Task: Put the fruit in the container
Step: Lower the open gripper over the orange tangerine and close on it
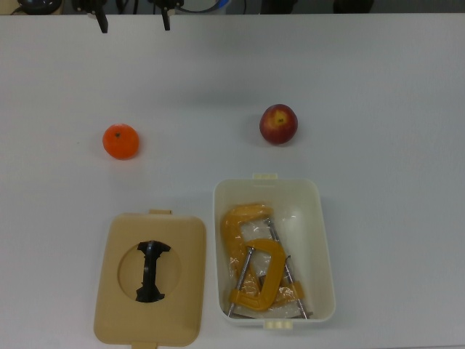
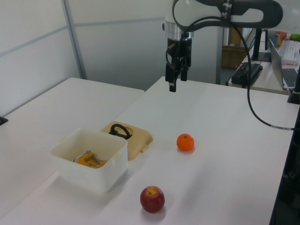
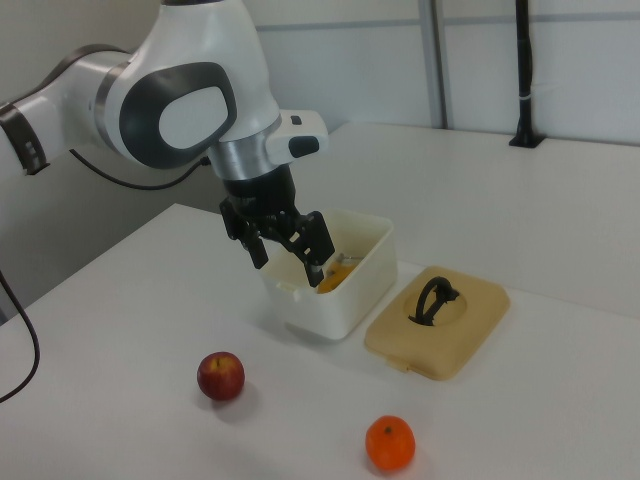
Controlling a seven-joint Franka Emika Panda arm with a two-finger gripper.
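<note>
Outside, round glossy apple [image 1: 278, 123], dimpled mandarin [image 1: 120, 141], smooth rectangular tub [image 1: 324, 240]

Bright even overhead light, soft faint shadows under objects, slight softness, mild glare on white table [image 1: 378, 87]

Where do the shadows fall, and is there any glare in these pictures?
Top view: a soft grey shadow on the table above the apple; a bright glint inside the tub. Left view: faint shadows under the apple and the orange. Right view: even light, no glare.
</note>
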